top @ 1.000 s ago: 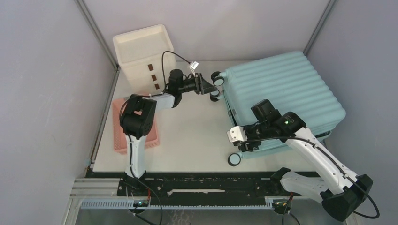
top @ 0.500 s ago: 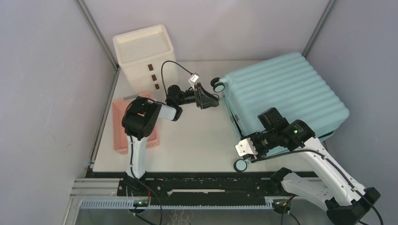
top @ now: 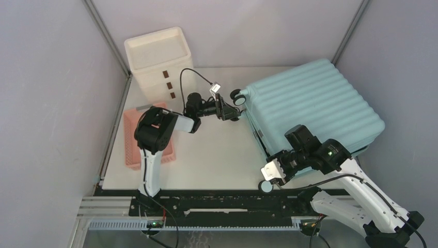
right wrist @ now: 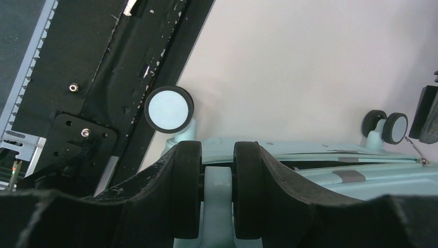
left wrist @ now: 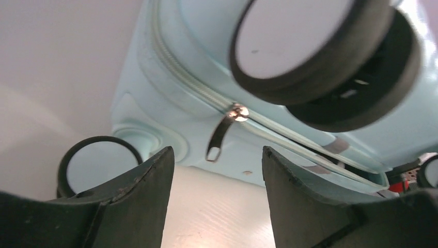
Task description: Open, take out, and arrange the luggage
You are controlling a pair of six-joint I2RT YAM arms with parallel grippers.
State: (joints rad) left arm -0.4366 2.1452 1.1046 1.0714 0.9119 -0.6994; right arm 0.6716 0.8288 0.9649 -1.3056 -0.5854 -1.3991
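Observation:
The luggage [top: 315, 103] is a large pale blue ribbed suitcase lying flat on the right of the table. My right gripper [top: 277, 170] is at its near left corner, shut on a double wheel [right wrist: 188, 191] of the luggage, one finger on each side. A second wheel [right wrist: 169, 109] hangs by the black front rail. My left gripper [top: 231, 110] is open at the far left corner, beside the wheels there [top: 237, 96]. In the left wrist view its fingers [left wrist: 129, 196] stand apart and empty, with the zipper pull [left wrist: 219, 137] just beyond them, under a big wheel [left wrist: 310, 46].
A white three-drawer box [top: 157, 59] stands at the back left. A pink basket [top: 133, 142] lies at the left edge behind the left arm. The black rail [top: 217, 199] runs along the near edge. Grey walls close in left and right.
My right gripper has drawn the luggage's near left corner toward the front rail and rightward, turning the case. My left gripper has followed the far wheels, dropping slightly nearer.

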